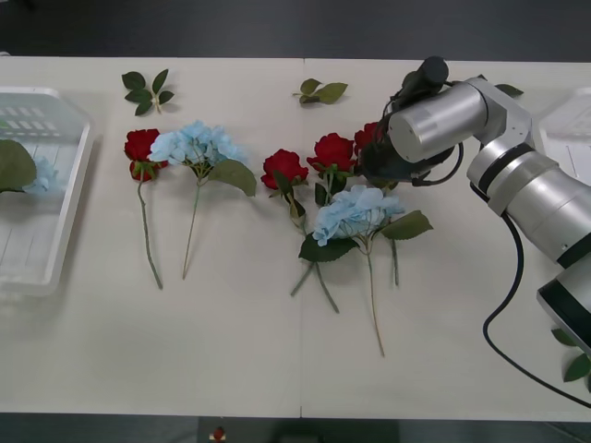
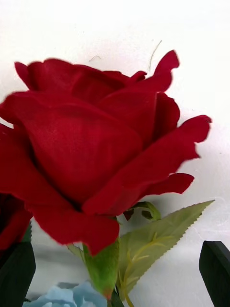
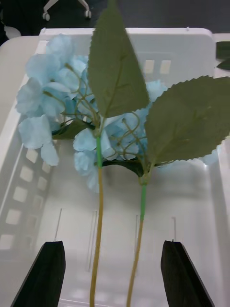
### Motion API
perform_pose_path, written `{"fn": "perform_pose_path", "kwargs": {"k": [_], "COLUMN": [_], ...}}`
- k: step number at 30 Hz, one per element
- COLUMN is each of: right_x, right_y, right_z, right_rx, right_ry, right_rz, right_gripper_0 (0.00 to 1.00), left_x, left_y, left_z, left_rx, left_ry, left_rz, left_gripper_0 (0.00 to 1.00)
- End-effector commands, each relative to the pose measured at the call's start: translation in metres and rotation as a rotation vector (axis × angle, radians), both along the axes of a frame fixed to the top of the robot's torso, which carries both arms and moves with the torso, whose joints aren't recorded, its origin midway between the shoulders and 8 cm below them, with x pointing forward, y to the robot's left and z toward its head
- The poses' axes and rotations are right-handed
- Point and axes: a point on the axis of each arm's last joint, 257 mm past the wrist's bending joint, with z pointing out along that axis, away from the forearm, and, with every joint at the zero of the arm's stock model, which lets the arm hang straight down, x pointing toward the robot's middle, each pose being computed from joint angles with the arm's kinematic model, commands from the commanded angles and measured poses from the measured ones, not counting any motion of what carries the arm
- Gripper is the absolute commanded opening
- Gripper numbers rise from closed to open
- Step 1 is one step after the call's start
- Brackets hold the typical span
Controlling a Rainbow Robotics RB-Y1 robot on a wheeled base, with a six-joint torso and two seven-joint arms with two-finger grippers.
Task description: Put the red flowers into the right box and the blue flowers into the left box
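Red flowers lie on the table: one rose (image 1: 141,146) at the left, two (image 1: 283,167) (image 1: 332,150) in the middle, and one (image 1: 367,136) half under my right gripper (image 1: 377,159). In the right wrist view that rose (image 2: 86,153) is very close, and the right gripper (image 2: 115,276) is open with its black fingers (image 2: 215,271) either side of the stem. Two blue flowers (image 1: 194,143) (image 1: 355,212) lie among the roses. My left gripper (image 3: 112,273) hangs open over the left box (image 3: 211,53), where two blue flowers (image 3: 48,86) lie. The right box (image 1: 568,129) sits at the right edge.
Loose green leaf sprigs lie at the back of the table (image 1: 148,90) (image 1: 321,90). The left box (image 1: 55,231) occupies the table's left end. A black cable (image 1: 503,314) hangs from the right arm. Bare table stretches along the front edge.
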Motion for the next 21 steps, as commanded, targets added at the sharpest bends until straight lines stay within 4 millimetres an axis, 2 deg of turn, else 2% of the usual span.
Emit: {"fn": "perform_pose_path", "kwargs": {"k": [1, 2, 3, 5, 6, 7, 9, 10, 11, 12, 13, 17, 19, 21], "right_x": [0.012, 0.012, 0.012, 0.012, 0.013, 0.013, 0.012, 0.012, 0.012, 0.012, 0.012, 0.012, 0.014, 0.014], "right_y": [0.015, 0.015, 0.015, 0.015, 0.014, 0.015, 0.017, 0.017, 0.017, 0.018, 0.019, 0.021, 0.022, 0.023], "right_z": [0.017, 0.015, 0.014, 0.01, 0.01, 0.01, 0.01, 0.01, 0.01, 0.01, 0.009, 0.01, 0.011, 0.01], "right_rx": [0.009, 0.005, 0.004, -0.008, -0.009, -0.014, -0.01, -0.009, -0.006, -0.004, -0.004, 0.002, 0.007, 0.009], "right_ry": [-0.035, -0.034, -0.034, -0.033, -0.035, -0.036, -0.036, -0.036, -0.035, -0.035, -0.033, -0.037, -0.042, -0.044], "right_rz": [0.005, 0.005, 0.005, 0.006, 0.004, 0.007, 0.009, 0.007, 0.007, 0.005, 0.009, 0.01, 0.01, 0.011], "right_gripper_0": [1.0, 1.0, 1.0, 1.0, 1.0, 1.0, 1.0, 0.69, 0.42, 0.02, 0.0, 0.0, 0.0, 0.0], "left_x": [-0.003, -0.001, -0.001, 0.001, 0.001, 0.002, 0.002, 0.0, 0.0, 0.001, 0.002, 0.016, 0.026, 0.036], "left_y": [-0.045, -0.062, -0.07, -0.106, -0.114, -0.136, -0.161, -0.184, -0.194, -0.211, -0.227, -0.269, -0.278, -0.282], "left_z": [0.02, 0.025, 0.029, 0.042, 0.045, 0.053, 0.061, 0.068, 0.071, 0.075, 0.075, 0.066, 0.055, 0.048], "left_rx": [-0.018, -0.026, -0.027, -0.05, -0.06, -0.086, -0.12, -0.154, -0.167, -0.184, -0.198, -0.249, -0.222, -0.2], "left_ry": [0.021, 0.019, 0.017, 0.011, 0.01, 0.006, 0.001, -0.002, -0.002, -0.005, 0.002, 0.041, 0.07, 0.086], "left_rz": [-0.116, -0.155, -0.174, -0.255, -0.274, -0.324, -0.381, -0.434, -0.457, -0.495, -0.533, -0.585, -0.578, -0.56], "left_gripper_0": [0.59, 0.59, 0.59, 0.6, 0.6, 0.59, 0.59, 0.6, 0.6, 0.6, 0.59, 0.6, 0.6, 0.65]}}
